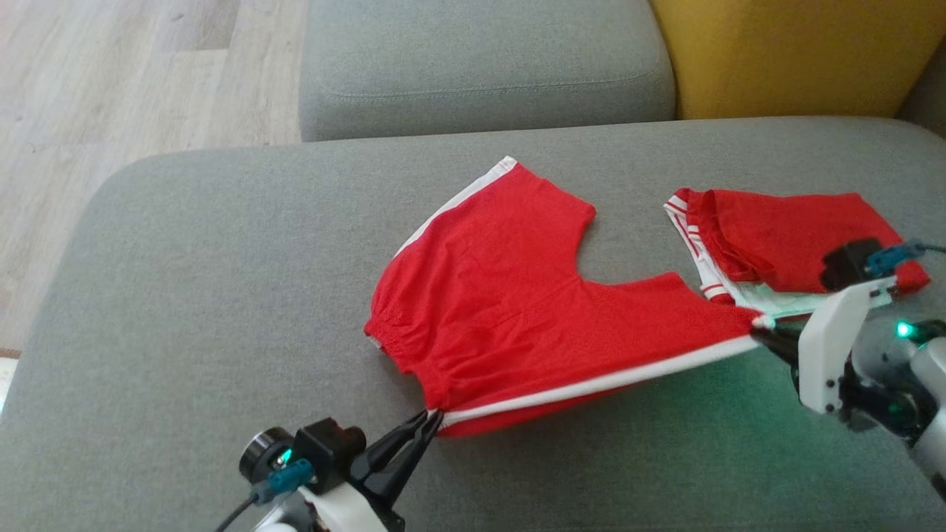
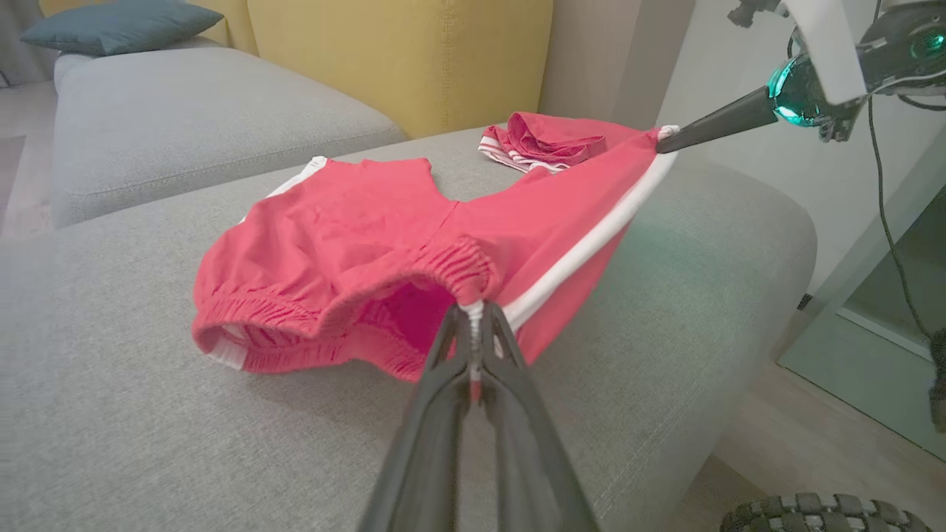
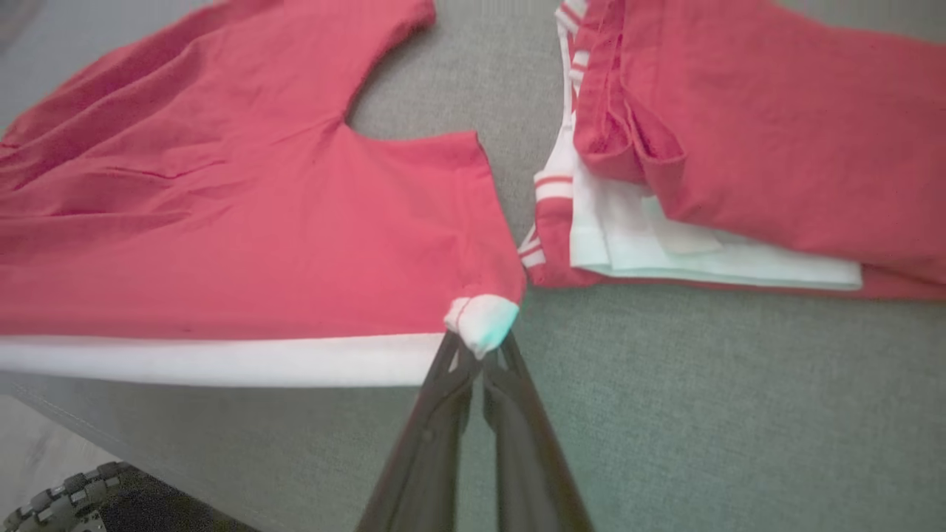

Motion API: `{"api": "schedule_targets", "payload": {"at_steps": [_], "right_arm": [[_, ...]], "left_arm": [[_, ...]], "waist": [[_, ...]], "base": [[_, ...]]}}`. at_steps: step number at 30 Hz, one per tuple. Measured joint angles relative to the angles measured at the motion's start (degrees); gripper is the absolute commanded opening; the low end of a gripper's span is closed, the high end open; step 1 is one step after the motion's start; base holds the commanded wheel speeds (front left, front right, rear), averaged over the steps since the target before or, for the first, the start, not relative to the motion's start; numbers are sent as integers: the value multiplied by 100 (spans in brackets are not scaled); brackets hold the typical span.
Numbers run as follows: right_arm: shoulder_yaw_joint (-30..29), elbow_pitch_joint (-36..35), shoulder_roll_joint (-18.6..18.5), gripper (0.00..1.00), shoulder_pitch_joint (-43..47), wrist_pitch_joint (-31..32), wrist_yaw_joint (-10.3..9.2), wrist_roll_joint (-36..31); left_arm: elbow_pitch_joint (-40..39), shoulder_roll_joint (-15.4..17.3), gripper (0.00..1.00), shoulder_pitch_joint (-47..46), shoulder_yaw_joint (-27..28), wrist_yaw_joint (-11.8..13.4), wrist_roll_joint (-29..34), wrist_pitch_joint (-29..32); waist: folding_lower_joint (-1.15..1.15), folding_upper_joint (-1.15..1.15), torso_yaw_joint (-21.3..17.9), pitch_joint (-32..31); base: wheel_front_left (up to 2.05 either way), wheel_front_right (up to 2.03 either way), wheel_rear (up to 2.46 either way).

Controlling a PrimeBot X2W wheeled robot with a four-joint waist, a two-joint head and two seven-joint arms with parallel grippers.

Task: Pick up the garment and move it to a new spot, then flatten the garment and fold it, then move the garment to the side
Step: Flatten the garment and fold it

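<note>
The red cotton shorts, with a gathered elastic waistband and a white side stripe, are lying spread on the grey woven sofa seat, with their near edge being held up by both arms. The left gripper is pinching the waistband corner at the stripe's end, its dark fingers closed tight on the cloth. The right gripper is clamping the leg-hem corner at the stripe's other end in the same way.

The stripe is running taut between the two claws, across the robot's front and climbing slightly toward its right. The rest of the shorts is lying beyond that line, away from the robot, so any fold would probably be carrying this edge forward over the body.

The left wrist view is showing the striped edge raised off the seat and the waistband sagging open, which the head view flattens out. The right wrist view is showing the hem corner bunched at the fingertips, and a second folded red garment with white bands lying just beside it, the two touching there.
</note>
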Motion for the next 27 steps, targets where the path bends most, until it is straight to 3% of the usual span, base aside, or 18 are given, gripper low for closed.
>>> {"api": "schedule_targets", "payload": {"at_steps": [12, 27], "right_arm": [[-591, -361, 125, 0, -92, -19, 0, -592], [-692, 116, 452, 0, -1759, -134, 0, -1285]], "left_arm": [[-412, 46, 0, -85, 209, 241, -133, 91], [-191, -227, 0, -1100, 407, 276, -155, 63]], "waist": [[0, 0, 264, 239], [0, 0, 694, 1069]], "base": [[0, 0, 0], [0, 0, 0]]}}
